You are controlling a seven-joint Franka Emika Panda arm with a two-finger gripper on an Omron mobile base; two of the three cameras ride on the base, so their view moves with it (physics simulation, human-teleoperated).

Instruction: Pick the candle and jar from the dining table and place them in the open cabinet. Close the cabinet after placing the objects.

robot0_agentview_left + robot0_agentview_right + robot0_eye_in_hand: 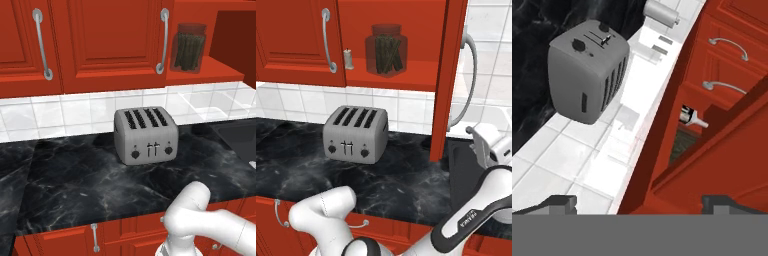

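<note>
The jar (387, 50), clear glass with dark contents, stands on the red inner shelf of the open cabinet (401, 77). The small pale candle (348, 59) stands on the same shelf, to the jar's left. In the left base view the jar (189, 47) shows on the shelf (210, 75). The cabinet's door (448, 80) stands open, edge-on, with its curved silver handle (468, 85). My gripper (641, 204) is open and holds nothing. Its white hand (490, 146) hangs just right of that door, below shelf height. Past the door edge the hand view shows the candle (692, 117). The dining table is out of view.
A grey four-slot toaster (356, 134) sits on the black marble counter (75, 185) below the cabinet. White wall tiles (75, 112) run behind it. A dark sink (468, 175) lies at the right. Shut red wall cabinet doors (110, 35) are to the left.
</note>
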